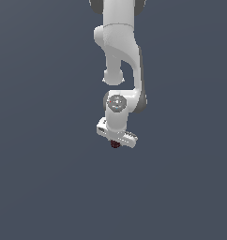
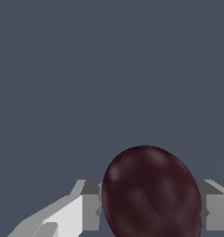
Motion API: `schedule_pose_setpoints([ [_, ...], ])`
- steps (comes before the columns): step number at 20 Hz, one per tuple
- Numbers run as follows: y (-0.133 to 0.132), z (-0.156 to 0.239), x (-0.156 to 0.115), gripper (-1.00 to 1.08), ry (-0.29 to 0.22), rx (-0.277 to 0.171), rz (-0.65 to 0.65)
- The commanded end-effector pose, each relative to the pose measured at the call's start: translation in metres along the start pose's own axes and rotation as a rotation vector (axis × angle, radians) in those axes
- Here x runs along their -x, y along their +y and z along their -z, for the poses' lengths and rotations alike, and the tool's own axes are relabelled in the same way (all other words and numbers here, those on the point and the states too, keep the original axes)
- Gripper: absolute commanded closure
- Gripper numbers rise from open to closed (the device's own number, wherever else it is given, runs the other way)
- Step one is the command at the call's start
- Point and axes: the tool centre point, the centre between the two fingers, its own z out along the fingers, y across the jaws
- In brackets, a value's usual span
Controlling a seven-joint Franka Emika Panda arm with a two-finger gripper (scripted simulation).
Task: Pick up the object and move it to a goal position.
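Maroon and slightly glossy, the ball (image 2: 151,194) sits between the two pale fingers (image 2: 74,215) of the white arm (image 1: 119,51); the jaws (image 1: 116,142) appear clenched on it from either side, which would be why it stays put. In the exterior view it peeks out at six o'clock below the jaws, tucked right under the hand. Whether it rests on the grey surface (image 1: 40,187) or hangs above it cannot be told. Its shape is nearly round, faintly egg-like in the wrist view, its longer axis leaning from eleven to five o'clock.
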Motion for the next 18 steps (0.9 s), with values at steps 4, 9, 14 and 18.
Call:
schedule_pose_setpoints([
  [4,0.003,0.009,0.0,1.08,0.0,0.0,0.0],
  [9,0.011,0.03,0.001,1.08,0.0,0.0,0.0],
  [14,0.024,0.065,0.002,1.08,0.0,-0.001,0.0],
  [18,0.038,0.103,0.003,1.08,0.0,-0.001,-0.001],
])
